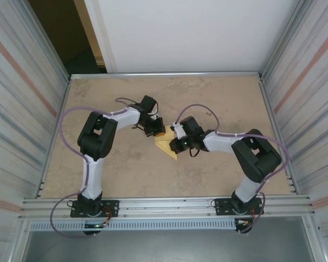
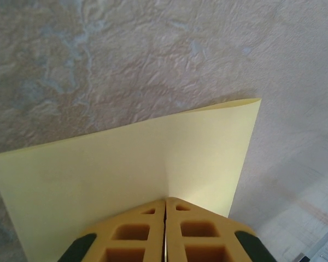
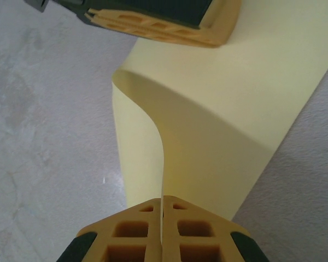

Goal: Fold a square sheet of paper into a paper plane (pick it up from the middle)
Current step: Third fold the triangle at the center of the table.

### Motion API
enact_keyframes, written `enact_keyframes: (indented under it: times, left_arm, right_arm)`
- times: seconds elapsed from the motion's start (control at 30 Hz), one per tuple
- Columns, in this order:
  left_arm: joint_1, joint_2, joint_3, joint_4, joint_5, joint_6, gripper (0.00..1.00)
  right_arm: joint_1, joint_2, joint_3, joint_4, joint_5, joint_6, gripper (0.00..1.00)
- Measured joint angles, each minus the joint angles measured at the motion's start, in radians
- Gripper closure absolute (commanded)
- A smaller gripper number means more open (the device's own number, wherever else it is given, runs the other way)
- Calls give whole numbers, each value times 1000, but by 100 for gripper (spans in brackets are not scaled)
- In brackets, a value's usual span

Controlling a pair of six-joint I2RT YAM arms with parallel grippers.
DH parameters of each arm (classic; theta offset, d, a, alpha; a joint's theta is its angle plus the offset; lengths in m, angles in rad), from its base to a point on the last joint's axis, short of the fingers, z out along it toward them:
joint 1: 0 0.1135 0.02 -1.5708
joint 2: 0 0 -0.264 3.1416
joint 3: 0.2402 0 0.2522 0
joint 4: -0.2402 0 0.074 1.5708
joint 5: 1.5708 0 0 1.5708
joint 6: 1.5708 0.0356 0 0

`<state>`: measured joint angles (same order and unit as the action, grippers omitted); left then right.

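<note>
You have the paper (image 1: 165, 145) pinched in your right tool and pressed under your left, near the middle of the table (image 1: 126, 174). Your left tool (image 2: 165, 201) is pressed together with its tips resting on top of the sheet, inside its edges. Your right tool (image 3: 162, 199) is pressed together on one edge, and the sheet runs up from between its fingers and curls over toward the left tool. From above, the paper shows as a small yellow wedge between the two tools. I cannot tell whether its lower corner touches the table.

Treat the sheet as very light, thin and limp. It bows in the right wrist view, so it likely won't hold a shape until you crease it. It could tear or crumple if the tools pull apart or twist against each other, so move them together and leave some slack. It looks smooth and may slide out of the pads, so hold it well inside the edge, not at the rim. For a sharp fold, grip close to where the crease should run.
</note>
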<state>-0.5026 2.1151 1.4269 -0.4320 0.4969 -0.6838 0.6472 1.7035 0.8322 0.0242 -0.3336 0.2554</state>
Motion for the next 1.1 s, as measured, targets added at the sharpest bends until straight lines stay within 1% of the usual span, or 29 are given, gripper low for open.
enact_keyframes:
  times: [0.23,0.63,1.1]
  left_arm:
    - [-1,3,6,-6,2,7,90]
    - [-2,4,6,-6,7,8,90]
    - [-2,4,6,-6,7,8,90]
  right_arm:
    - [0,27,20,-24,8,0,100]
    - [0,62,31,-29,-27,8,100]
    - [-1,79,49,-37,-32,26,99]
